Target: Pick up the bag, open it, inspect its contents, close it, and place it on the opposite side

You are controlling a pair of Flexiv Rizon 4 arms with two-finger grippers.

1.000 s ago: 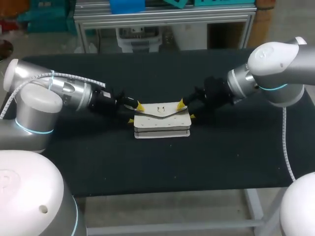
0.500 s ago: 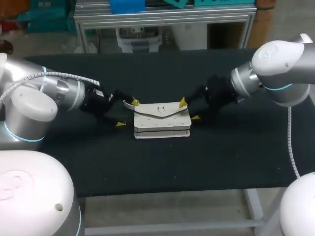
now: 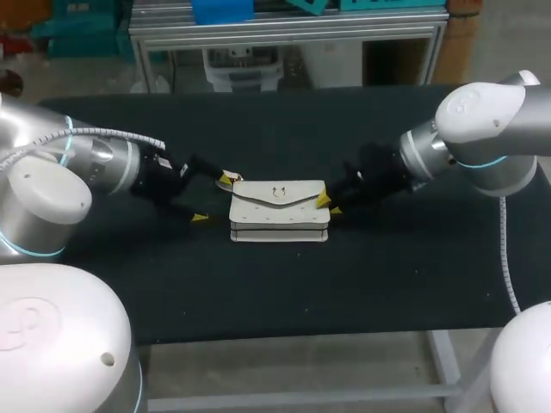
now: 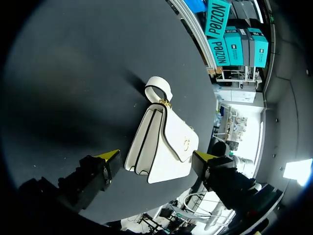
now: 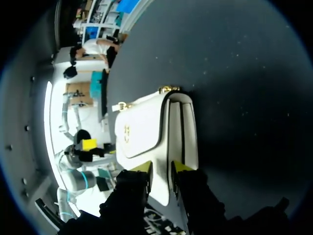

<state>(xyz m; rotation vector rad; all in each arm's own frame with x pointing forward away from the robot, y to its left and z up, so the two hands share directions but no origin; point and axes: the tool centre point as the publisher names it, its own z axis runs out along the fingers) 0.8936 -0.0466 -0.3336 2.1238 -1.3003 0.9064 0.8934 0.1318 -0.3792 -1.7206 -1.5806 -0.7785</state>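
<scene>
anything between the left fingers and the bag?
Nothing. In the left wrist view only bare table shows between the open left gripper and the bag; the head view agrees.

Robot lab: two arms [image 3: 103, 163] at black table [image 3: 284, 284].

Left arm [image 3: 103, 163], jaws wide, faces right arm [image 3: 469, 129].

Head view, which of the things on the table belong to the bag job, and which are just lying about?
Part of the job:
white bag
left gripper, open beside the bag
right gripper, pinching the bag's end

Not part of it:
black table top under them
</scene>
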